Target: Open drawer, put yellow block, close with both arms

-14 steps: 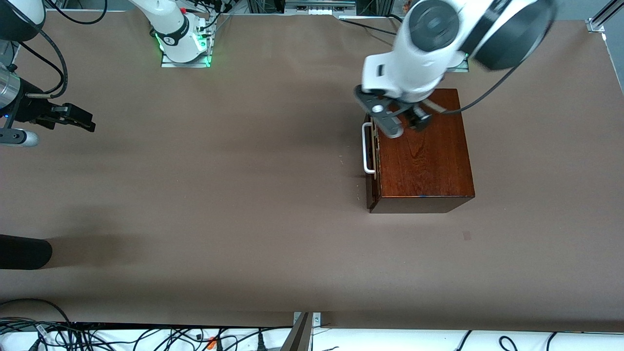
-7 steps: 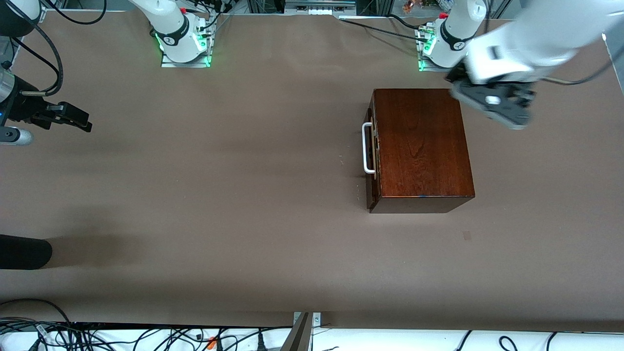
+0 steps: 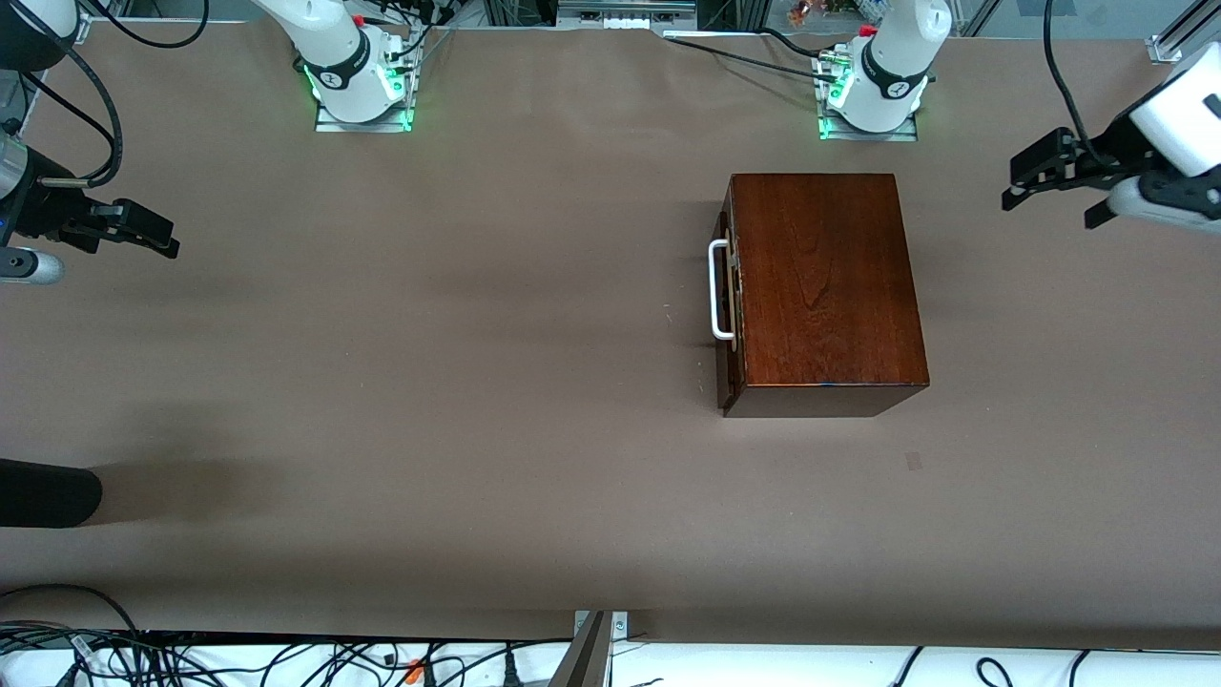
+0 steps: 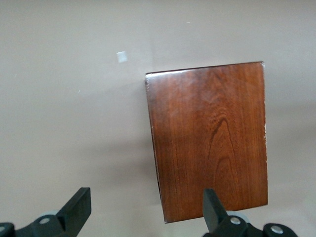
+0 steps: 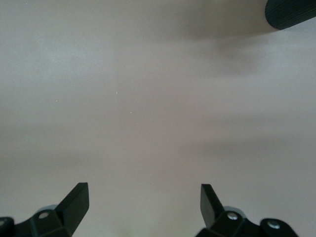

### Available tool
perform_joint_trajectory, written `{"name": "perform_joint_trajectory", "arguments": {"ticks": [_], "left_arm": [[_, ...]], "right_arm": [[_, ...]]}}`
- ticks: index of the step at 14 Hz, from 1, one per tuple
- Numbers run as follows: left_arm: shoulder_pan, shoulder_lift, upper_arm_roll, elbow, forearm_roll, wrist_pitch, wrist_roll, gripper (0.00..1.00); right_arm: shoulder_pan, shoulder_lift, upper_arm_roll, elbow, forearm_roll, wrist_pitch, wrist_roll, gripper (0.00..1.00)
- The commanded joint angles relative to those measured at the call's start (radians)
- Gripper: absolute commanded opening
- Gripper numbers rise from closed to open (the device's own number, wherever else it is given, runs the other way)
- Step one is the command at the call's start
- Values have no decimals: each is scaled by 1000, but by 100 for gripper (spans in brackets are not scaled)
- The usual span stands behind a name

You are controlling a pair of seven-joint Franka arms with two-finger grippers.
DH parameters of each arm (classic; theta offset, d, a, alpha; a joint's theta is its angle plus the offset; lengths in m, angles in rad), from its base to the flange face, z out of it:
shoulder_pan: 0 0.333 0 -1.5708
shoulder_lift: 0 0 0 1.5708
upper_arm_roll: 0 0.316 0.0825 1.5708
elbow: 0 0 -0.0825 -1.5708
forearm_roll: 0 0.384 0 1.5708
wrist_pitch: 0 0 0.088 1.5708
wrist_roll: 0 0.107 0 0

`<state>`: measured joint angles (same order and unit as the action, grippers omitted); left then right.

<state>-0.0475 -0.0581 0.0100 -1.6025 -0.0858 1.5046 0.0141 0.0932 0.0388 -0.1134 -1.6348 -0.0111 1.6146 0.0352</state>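
At the right arm's end of the tabletop (image 3: 477,382), the right tool (image 3: 157,239) hangs over bare surface with its jaws spread wide and nothing between them; that arm waits. Toward the left arm's end stands the wooden box (image 3: 820,286), its drawer (image 3: 729,315) looking shut or nearly so, though a thin gap at the white handle (image 3: 717,291) may remain. The yellow block is nowhere in sight, presumably inside. The left tool (image 3: 1035,181) hovers over the tabletop beside the box, jaws open and empty.

If the drawer is not fully home, the task could be left unfinished, since neither tool is near the front.

A second ago the left tool was over the box by the handle; it has since swung clear of the box.
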Motion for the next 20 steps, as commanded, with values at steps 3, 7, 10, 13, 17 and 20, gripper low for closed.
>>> {"name": "perform_joint_trajectory", "arguments": {"ticks": [3, 7, 10, 13, 17, 20], "left_arm": [[-14, -13, -13, -54, 97, 17, -71, 100], [-11, 7, -18, -25, 95, 3, -80, 100], [-11, 9, -19, -22, 92, 2, -83, 100], [-11, 9, -15, -22, 49, 2, -88, 100], [-11, 11, -18, -21, 50, 0, -88, 100], [-11, 12, -18, -20, 49, 0, -86, 100]], "right_arm": [[-9, -10, 9, 7, 0, -16, 8, 100], [-9, -10, 9, 7, 0, -16, 8, 100], [-9, -10, 9, 7, 0, -16, 8, 100], [-9, -10, 9, 7, 0, -16, 8, 100], [-9, -10, 9, 7, 0, -16, 8, 100], [-9, -10, 9, 7, 0, -16, 8, 100]]}}
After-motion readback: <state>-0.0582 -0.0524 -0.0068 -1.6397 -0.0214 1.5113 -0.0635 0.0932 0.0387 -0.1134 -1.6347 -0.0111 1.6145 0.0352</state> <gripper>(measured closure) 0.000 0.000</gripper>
